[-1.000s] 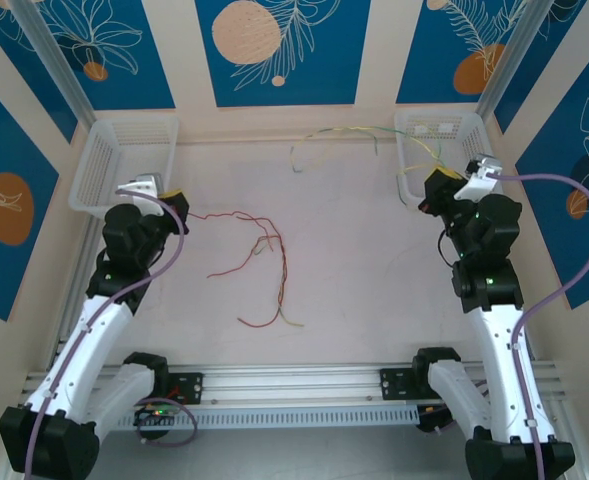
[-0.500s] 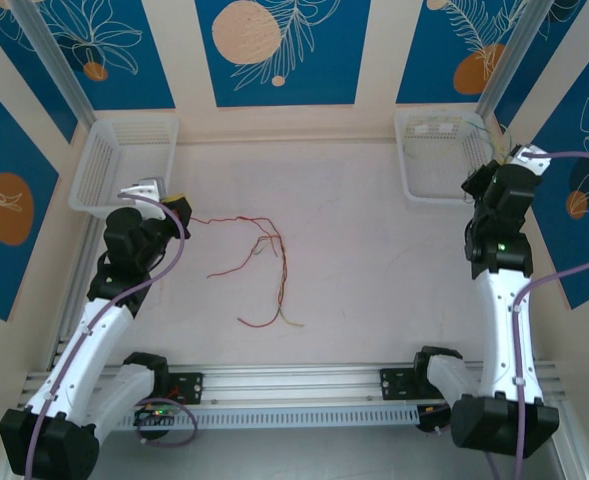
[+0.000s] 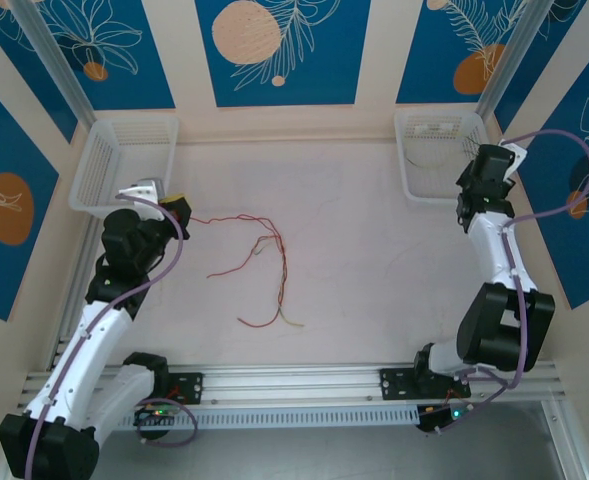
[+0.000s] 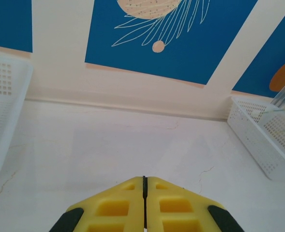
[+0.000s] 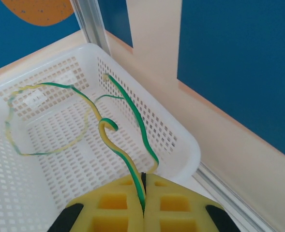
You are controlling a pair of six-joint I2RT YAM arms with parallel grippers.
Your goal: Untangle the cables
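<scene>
Overhead: red cable (image 3: pixel 282 265) reaches closed left claw (image 3: pixel 181 207); wrist: right claw (image 5: pixel 143 186) pinches yellow-green cable (image 5: pixel 141 124).

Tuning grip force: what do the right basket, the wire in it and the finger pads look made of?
Basket: white moulded plastic, matte, judging by its regular grid of holes.
Wire: yellow-green striped insulation, likely plastic, slightly glossy and bendy; the core is hidden.
Pads: yellow, matte, probably foam or soft rubber, with square pockets.
</scene>
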